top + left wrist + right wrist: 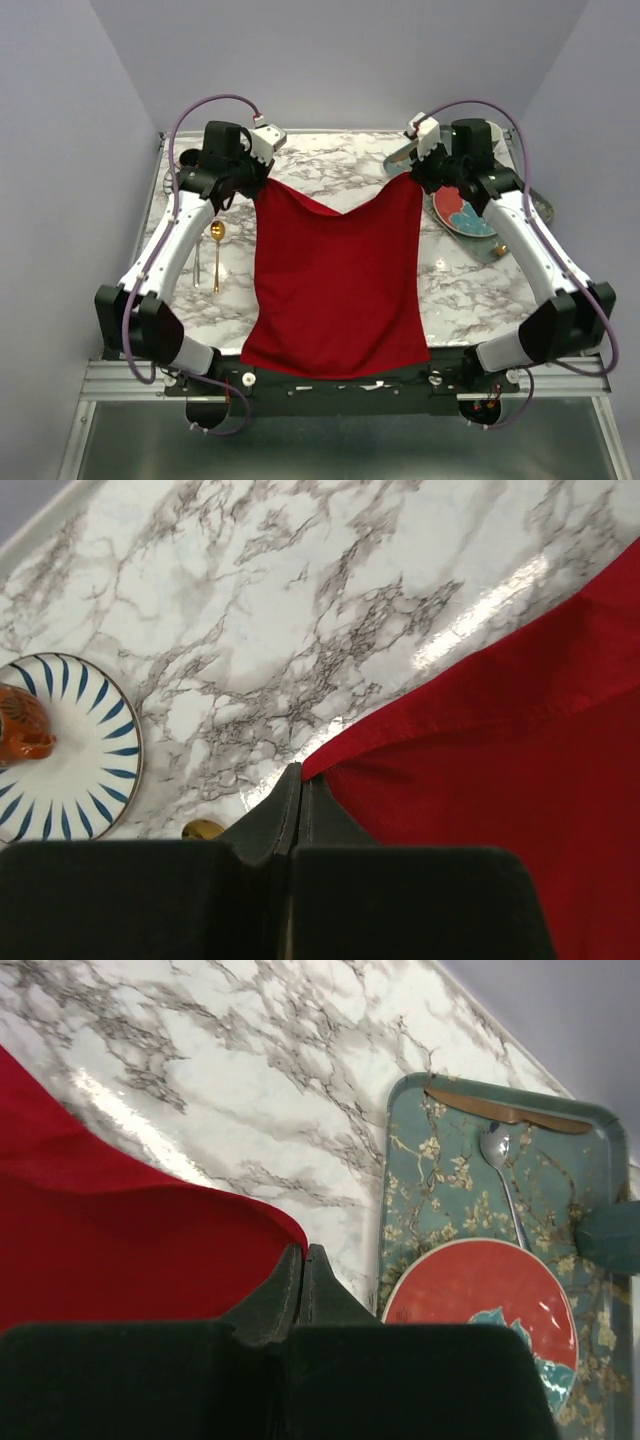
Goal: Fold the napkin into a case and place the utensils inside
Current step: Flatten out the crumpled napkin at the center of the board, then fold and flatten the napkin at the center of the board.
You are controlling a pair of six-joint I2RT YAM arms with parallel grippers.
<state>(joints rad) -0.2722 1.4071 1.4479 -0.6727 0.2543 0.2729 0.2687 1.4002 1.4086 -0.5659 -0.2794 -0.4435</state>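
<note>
Seen from above, the napkin (335,280) hangs spread above the counter (340,165) with the spoon (216,250) and fork (197,262) near its left edge, while only the wrist views show the left pincer (302,775) and right pincer (304,1252) each clamped shut on a far corner.

Pinching a corner of the napkin (130,1250) in the right gripper (302,1255), jaws pressed together. Stretching away leftward above the marble table (250,1060). Showing, just right, a floral tray (420,1190) carrying a red plate (480,1300), a silver spoon (497,1150) and a brown utensil (500,1112) lying along the far rim.
</note>
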